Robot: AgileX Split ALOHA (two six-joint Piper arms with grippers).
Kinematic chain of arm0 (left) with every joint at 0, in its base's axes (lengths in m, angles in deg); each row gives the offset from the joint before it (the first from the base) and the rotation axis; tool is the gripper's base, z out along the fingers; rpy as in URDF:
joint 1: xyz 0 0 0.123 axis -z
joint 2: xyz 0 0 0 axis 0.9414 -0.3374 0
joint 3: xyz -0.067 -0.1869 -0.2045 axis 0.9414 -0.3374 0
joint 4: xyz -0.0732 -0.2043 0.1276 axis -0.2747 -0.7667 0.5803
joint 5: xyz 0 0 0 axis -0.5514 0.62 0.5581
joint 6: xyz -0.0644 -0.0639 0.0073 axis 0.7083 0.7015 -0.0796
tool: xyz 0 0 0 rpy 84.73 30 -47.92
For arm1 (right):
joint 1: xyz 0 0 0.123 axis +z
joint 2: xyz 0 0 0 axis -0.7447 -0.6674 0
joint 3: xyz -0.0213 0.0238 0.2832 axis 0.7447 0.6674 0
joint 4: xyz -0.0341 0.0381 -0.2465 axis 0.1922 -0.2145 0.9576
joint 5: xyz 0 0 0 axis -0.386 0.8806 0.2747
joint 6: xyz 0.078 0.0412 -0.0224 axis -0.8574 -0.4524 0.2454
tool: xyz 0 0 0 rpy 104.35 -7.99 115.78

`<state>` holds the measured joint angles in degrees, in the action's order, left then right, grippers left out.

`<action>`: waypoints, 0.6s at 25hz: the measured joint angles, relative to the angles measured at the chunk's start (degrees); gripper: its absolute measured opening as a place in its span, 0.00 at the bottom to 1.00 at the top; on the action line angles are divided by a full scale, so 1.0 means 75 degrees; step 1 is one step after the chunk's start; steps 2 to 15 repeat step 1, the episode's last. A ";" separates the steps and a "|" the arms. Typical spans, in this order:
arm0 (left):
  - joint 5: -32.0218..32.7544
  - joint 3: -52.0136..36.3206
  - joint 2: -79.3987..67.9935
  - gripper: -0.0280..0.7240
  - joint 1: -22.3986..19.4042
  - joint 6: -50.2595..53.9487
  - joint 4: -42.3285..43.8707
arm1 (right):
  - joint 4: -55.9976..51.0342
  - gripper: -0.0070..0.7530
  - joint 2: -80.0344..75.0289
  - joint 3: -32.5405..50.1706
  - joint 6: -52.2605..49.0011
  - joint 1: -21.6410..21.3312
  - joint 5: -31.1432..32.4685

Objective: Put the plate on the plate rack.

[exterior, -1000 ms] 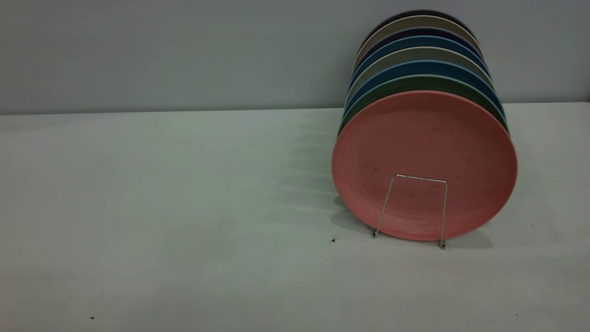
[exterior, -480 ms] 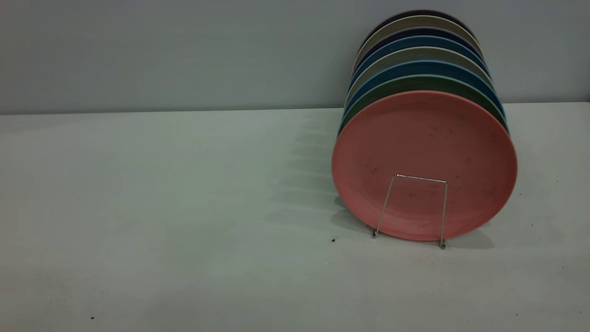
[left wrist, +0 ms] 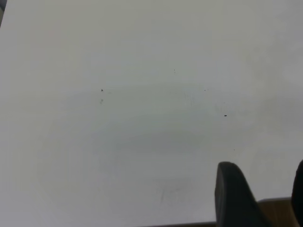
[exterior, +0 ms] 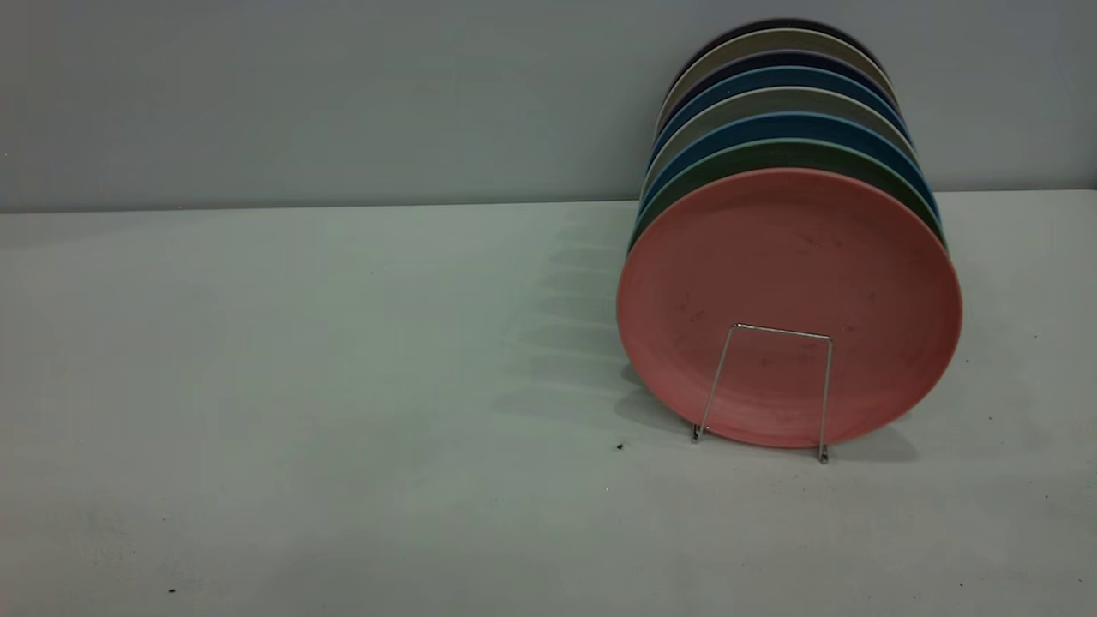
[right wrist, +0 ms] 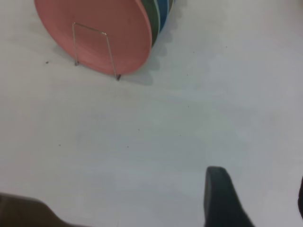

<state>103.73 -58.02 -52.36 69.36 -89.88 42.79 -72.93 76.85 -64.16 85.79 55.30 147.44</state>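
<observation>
The salmon-pink plate (exterior: 788, 257) stands on edge at the table's right, leaning back on a row of other plates, behind the front loop of the silver wire plate rack (exterior: 781, 331). The right wrist view shows the plate (right wrist: 125, 21) and the rack (right wrist: 111, 57) far off from my right gripper (right wrist: 258, 196), which is open and empty over bare table. My left gripper (left wrist: 262, 189) is open and empty over bare table. Neither gripper shows in the exterior view.
Behind the pink plate stand a teal-green plate (exterior: 776, 154), blue plates (exterior: 784, 127), beige ones and a dark one, up to the grey wall (exterior: 343, 94). The white table (exterior: 343, 386) carries a few dark specks. A brown edge (left wrist: 279, 208) shows beside the left fingers.
</observation>
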 joint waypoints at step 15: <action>0.0000 0.0000 0.0000 0.49 0.0000 0.0000 0.0000 | 0.0000 0.54 0.0000 0.0000 0.0000 0.0000 0.0000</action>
